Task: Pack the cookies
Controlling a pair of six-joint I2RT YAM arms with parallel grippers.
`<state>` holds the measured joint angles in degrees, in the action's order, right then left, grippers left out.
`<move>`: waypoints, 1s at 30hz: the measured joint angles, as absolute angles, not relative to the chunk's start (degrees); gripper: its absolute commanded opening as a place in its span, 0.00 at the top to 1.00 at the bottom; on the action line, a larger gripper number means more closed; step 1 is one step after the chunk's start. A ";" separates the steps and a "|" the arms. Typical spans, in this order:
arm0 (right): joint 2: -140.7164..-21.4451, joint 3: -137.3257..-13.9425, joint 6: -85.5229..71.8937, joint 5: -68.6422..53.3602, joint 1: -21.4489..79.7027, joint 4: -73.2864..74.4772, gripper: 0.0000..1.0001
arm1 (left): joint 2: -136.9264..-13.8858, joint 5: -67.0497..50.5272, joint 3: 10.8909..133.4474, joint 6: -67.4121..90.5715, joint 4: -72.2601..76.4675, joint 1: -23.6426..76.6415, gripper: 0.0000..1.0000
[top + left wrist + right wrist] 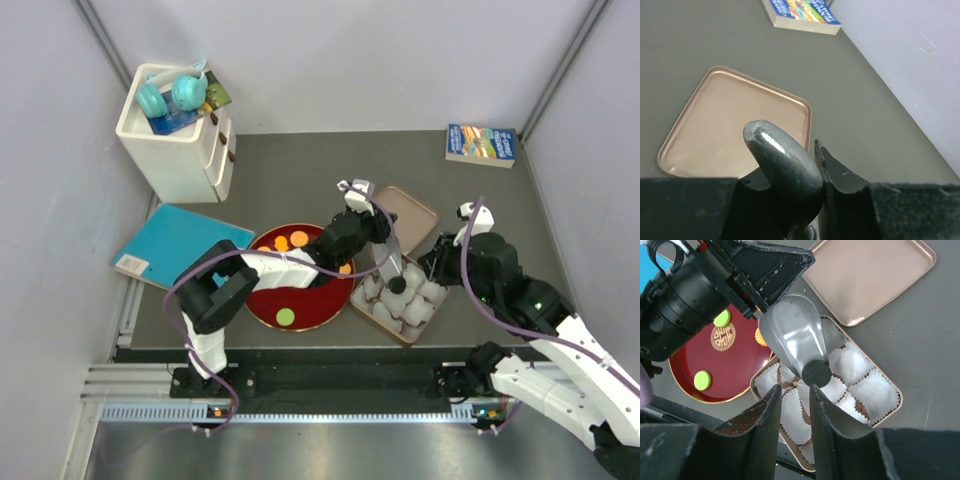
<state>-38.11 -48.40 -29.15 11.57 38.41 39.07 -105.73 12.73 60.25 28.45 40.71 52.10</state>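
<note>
Grey surface (300, 170) carries a red plate (262, 300) with orange and green cookies (299, 239), beside a tin (875, 366) of paper cups (852, 362). Left hand (372, 232) grasps a spoon (795, 335) with a black cookie (817, 372) at its tip, above the cups. Right hand (795, 390) is slightly parted and holds nothing.

Left arm (262, 266): rises from its base, elbow bent low, forearm stretched to the right.
Left gripper (374, 232): jaws clamped on a metal scoop (794, 335) (its bowl hangs forward and down).
Right arm (545, 320): folded, forearm angled up-left toward the left gripper.
Right gripper (796, 390): fingers (757, 420) narrowly parted, nothing between them, tips just short of the scoop's end.
</note>
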 measured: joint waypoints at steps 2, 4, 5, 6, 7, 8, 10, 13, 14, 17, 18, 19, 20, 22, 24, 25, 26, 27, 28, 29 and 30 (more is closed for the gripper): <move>-37.85 -48.40 -29.15 11.92 38.41 39.22 0.71 | -106.37 13.17 59.90 27.49 43.00 52.62 1.00; -37.74 -48.40 -29.15 12.16 38.41 39.33 0.71 | -106.50 13.47 59.31 26.55 44.73 53.10 1.00; -37.63 -48.40 -29.15 12.25 38.41 39.38 0.71 | -106.50 13.72 59.05 26.00 45.65 53.41 1.00; -37.60 -48.40 -29.15 12.36 38.41 39.46 0.71 | -106.50 14.00 58.85 25.30 46.46 53.69 1.00; -37.60 -48.40 -29.15 12.43 38.41 39.48 0.71 | -106.50 14.33 58.70 24.73 47.00 54.00 1.00; -37.60 -48.40 -29.15 12.47 38.41 39.46 0.71 | -106.50 14.57 58.67 24.16 47.40 54.26 1.00; -37.60 -48.40 -29.15 12.58 38.41 39.46 0.71 | -106.50 15.16 58.35 23.22 48.58 54.76 1.00; -37.63 -48.40 -29.12 12.62 38.41 39.46 0.71 | -106.19 16.84 56.97 21.76 50.30 55.18 1.00; -37.63 -48.40 -29.15 12.62 38.41 39.46 0.71 | -106.02 17.28 56.66 21.39 50.37 55.24 1.00; -37.80 -48.40 -29.12 12.64 38.41 39.42 0.70 | -103.77 19.44 54.22 19.51 50.26 54.92 1.00; -37.95 -48.40 -29.12 12.64 38.41 39.40 0.70 | -102.08 20.08 53.01 19.22 50.00 54.57 1.00; -38.30 -48.40 -29.12 12.62 38.41 39.35 0.70 | -100.25 20.67 52.12 19.11 49.56 54.06 1.00; -38.65 -48.40 -29.10 12.60 38.41 39.09 0.70 | -97.86 20.93 51.31 19.18 48.73 53.17 1.00; -40.25 -48.40 -29.10 12.51 38.41 38.26 0.69 | -92.25 21.93 49.93 19.92 47.55 50.68 1.00; -43.00 -48.40 -29.06 12.27 38.41 36.86 0.67 | -85.56 23.07 48.84 21.78 45.17 47.31 1.00; -44.84 -48.40 -28.97 12.08 38.41 35.97 0.66 | -82.13 23.51 48.12 23.14 44.23 45.41 1.00; -46.33 -48.42 -28.93 11.90 38.41 35.29 0.63 | -79.53 23.92 47.57 24.16 43.42 43.83 1.00; -48.77 -48.49 -28.58 11.57 38.41 33.89 0.62 | -75.83 24.12 46.63 25.85 42.17 41.25 1.00; -51.03 -48.51 -28.32 11.22 38.41 32.67 0.61 | -73.06 24.58 45.65 27.22 41.01 39.24 1.00; -53.47 -48.75 -28.05 11.05 38.41 31.92 0.59 | -70.76 24.91 44.82 28.51 39.48 37.21 1.00; -55.55 -49.25 -27.66 10.87 38.41 31.59 0.59 | -69.21 24.93 44.23 29.30 38.04 35.77 1.00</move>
<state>-55.55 -49.25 -27.66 10.87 38.41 31.59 -69.21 24.93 44.23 29.30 38.04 35.77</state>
